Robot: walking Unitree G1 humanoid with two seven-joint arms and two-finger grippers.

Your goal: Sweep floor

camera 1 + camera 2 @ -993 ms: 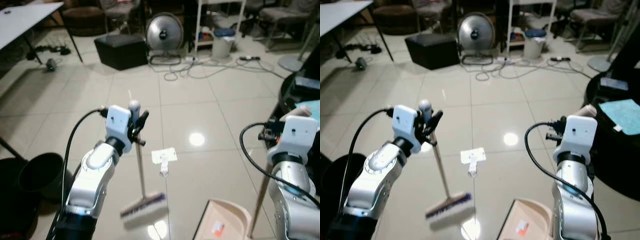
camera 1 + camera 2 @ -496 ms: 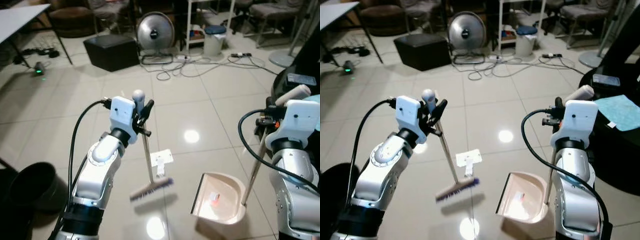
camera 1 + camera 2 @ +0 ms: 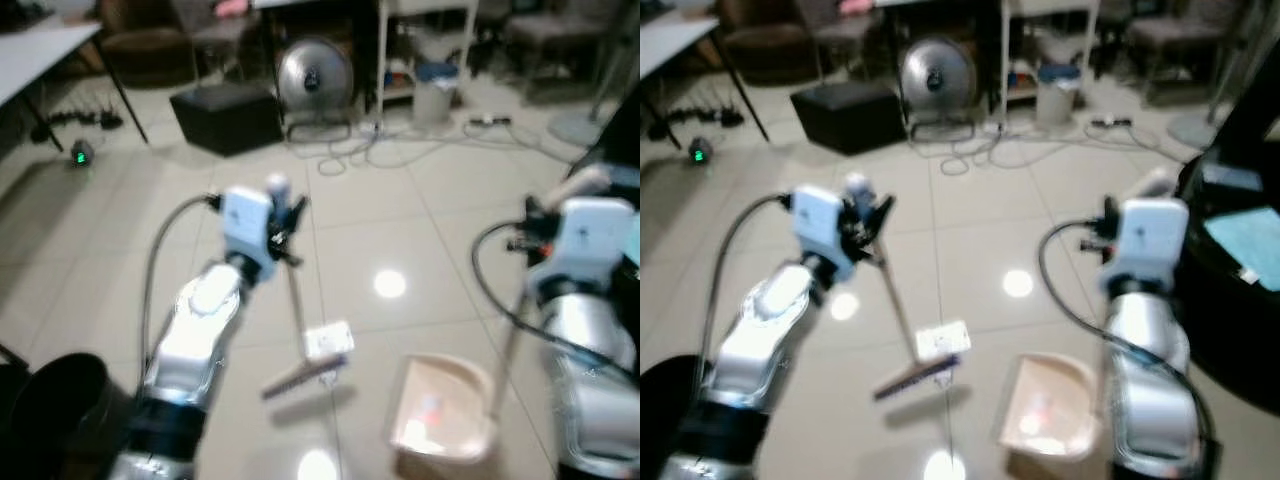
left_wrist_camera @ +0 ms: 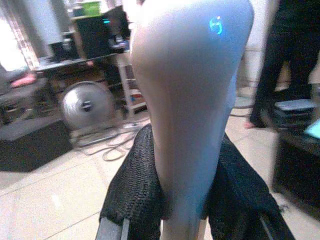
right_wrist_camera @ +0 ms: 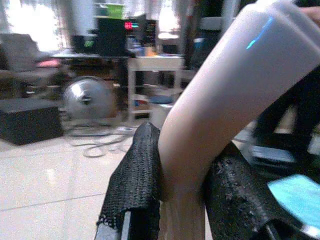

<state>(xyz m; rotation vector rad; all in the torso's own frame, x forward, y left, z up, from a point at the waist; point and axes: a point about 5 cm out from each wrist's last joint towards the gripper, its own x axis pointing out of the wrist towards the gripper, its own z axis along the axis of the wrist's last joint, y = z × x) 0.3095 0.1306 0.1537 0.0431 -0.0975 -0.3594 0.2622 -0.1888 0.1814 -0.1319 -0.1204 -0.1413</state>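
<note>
Since half a second ago the broom (image 3: 297, 340) head has moved closer to the paper scrap (image 3: 328, 341), its bristles now held up off the floor, in front of the scrap's near edge in the view (image 3: 440, 210), while the dustpan (image 3: 442, 410) has been lifted and moved forward just to the right; the whole picture has also shifted and blurred, so the camera itself is moving. In the left eye view the left gripper (image 3: 284, 222) is clamped high on the broom handle, and the right gripper (image 3: 540, 235) holds the dustpan's upright handle. The right eye view shows the same layout, with a small reddish bit already in the pan. In the left wrist view both black fingers (image 4: 134, 187) press against the pale handle top. The right wrist view shows its fingers (image 5: 136, 180) clenched on the dustpan handle likewise. The scrap looks yet to be pushed toward the pan, so the sweep seems under way, not finished.
</note>
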